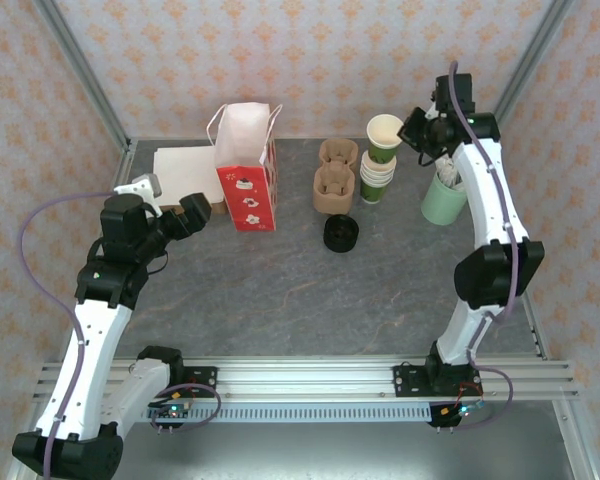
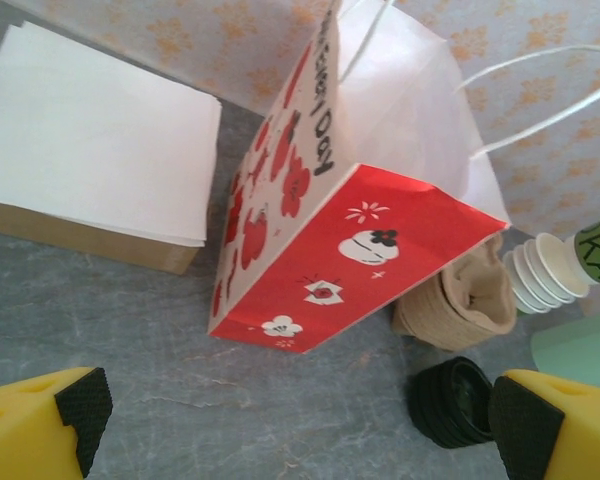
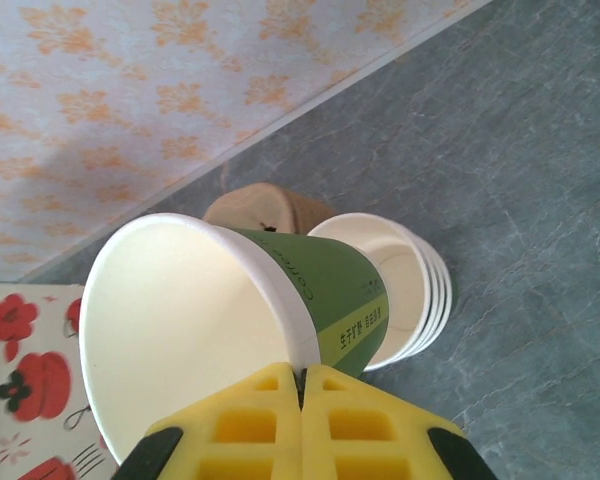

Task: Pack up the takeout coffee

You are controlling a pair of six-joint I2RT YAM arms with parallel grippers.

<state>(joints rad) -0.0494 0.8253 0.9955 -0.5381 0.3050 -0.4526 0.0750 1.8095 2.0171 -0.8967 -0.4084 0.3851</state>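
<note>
Pale wallpaper with orange flowers closed in a grey marbled table, and a red paper bag printed with flowers stood upright toward the back of it, its white handles up.

Left of the bag, just beside it, a stack of white sheets lay on a brown box. To the right of the bag sat brown pulp cup carriers, and in front of them a stack of black lids. Farther right of the bag stood a stack of lidless green cups with cream insides, and beyond that a pale green holder.

The right gripper was pinched tight on the rim of one green cup, one yellow finger inside the mouth and one outside. This cup was lidless and tilted, hanging over the top of the stack, well to the right of the bag. Whether its base had come clear of the stack could not be told.

The left gripper hovered high above the table in front of the bag's left corner, its fingers spread wide and holding nothing.
</note>
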